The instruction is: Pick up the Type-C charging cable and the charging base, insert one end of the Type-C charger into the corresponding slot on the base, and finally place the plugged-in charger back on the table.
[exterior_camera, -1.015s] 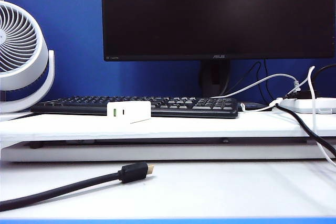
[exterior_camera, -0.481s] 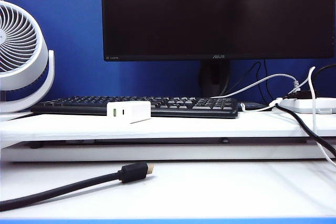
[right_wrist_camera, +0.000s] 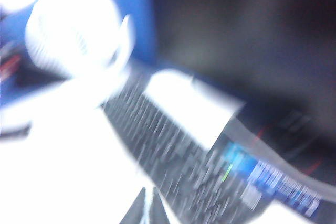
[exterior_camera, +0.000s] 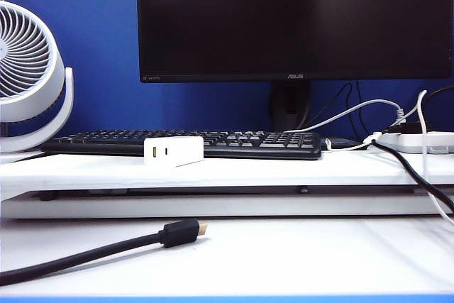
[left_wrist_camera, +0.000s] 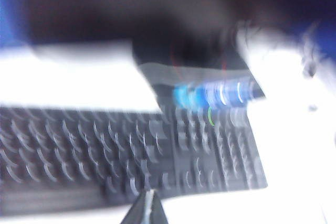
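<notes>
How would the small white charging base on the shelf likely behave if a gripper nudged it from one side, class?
The charging base is a low, flat-sided block lying on the shelf board, so it would probably slide rather than roll or tip. Its smooth plastic looks fairly slippery. It appears rigid, and probably light.

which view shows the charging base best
The exterior view: the charging base sits sharp on the raised shelf in front of the keyboard, its green port and dark slot facing the camera. Both wrist views are motion-blurred; they show the keyboard, but I cannot make out the base in either.
</notes>
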Robot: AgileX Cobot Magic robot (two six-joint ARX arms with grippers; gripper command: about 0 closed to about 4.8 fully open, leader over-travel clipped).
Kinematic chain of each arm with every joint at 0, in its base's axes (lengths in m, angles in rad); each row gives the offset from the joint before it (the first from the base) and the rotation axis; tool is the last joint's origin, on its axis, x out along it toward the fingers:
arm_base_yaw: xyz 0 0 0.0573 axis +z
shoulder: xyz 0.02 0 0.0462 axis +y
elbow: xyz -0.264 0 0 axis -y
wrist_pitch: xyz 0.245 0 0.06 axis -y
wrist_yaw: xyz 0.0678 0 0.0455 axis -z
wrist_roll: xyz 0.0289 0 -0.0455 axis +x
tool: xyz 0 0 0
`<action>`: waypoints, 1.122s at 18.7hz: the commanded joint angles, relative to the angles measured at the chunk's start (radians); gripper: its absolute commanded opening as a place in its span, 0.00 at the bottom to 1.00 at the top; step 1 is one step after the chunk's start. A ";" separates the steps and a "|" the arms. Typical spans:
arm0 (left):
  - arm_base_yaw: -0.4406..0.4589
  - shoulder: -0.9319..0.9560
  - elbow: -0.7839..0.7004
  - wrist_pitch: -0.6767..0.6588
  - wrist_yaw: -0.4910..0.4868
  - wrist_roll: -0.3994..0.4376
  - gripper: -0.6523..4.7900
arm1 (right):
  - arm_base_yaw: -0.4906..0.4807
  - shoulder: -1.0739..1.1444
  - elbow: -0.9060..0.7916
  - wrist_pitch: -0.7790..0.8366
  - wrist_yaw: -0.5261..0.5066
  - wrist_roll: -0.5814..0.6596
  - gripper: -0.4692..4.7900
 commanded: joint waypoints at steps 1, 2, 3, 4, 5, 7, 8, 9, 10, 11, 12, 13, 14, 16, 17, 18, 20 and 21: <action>-0.055 0.074 0.008 -0.029 -0.006 -0.054 0.11 | 0.095 0.021 0.006 -0.217 0.013 -0.186 0.08; -0.069 0.102 0.008 -0.056 -0.008 -0.052 0.12 | 0.123 0.026 0.006 -0.275 0.035 -0.204 0.08; -0.074 0.132 0.008 -0.089 -0.008 -0.052 0.14 | 0.142 0.031 0.005 -0.313 0.064 -0.206 0.08; -0.074 0.167 0.008 -0.121 -0.007 -0.052 0.27 | 0.144 0.033 0.004 -0.328 0.067 -0.206 0.08; -0.074 0.211 0.008 -0.155 -0.003 -0.051 0.43 | 0.144 0.032 0.003 -0.327 0.067 -0.206 0.08; -0.074 0.278 0.008 -0.189 -0.001 -0.044 0.79 | 0.144 0.033 0.004 -0.321 0.067 -0.206 0.08; -0.075 0.305 0.008 -0.196 0.009 -0.044 1.00 | 0.144 0.034 0.004 -0.318 0.066 -0.206 0.08; -0.082 0.317 0.008 -0.198 0.018 -0.045 1.00 | 0.144 0.034 0.004 -0.319 0.066 -0.206 0.08; -0.089 0.329 0.008 -0.198 0.019 -0.045 1.00 | 0.144 0.034 0.004 -0.319 0.066 -0.206 0.08; -0.095 0.335 0.008 -0.199 0.019 -0.045 1.00 | 0.144 0.034 0.004 -0.319 0.066 -0.206 0.08; -0.108 0.340 0.009 -0.196 0.016 -0.045 1.00 | 0.144 0.034 0.004 -0.319 0.066 -0.206 0.08; -0.121 0.345 0.009 -0.192 0.013 -0.045 1.00 | 0.144 0.034 0.003 -0.319 0.066 -0.206 0.08; -0.132 0.349 0.009 -0.189 0.003 -0.044 1.00 | 0.144 0.034 0.003 -0.318 0.066 -0.206 0.08; -0.162 0.368 0.009 -0.185 -0.042 -0.034 1.00 | 0.144 0.034 0.004 -0.318 0.066 -0.206 0.08; -0.183 0.390 0.009 -0.192 -0.056 -0.026 1.00 | 0.144 0.034 0.004 -0.319 0.060 -0.205 0.08; -0.190 0.399 0.009 -0.191 -0.057 -0.026 1.00 | 0.144 0.034 0.004 -0.319 0.059 -0.205 0.08; -0.198 0.421 0.009 -0.188 -0.071 -0.026 1.00 | 0.144 0.034 0.004 -0.319 0.060 -0.204 0.08; -0.200 0.432 0.009 -0.190 -0.081 -0.027 1.00 | 0.144 0.034 0.004 -0.319 0.060 -0.201 0.08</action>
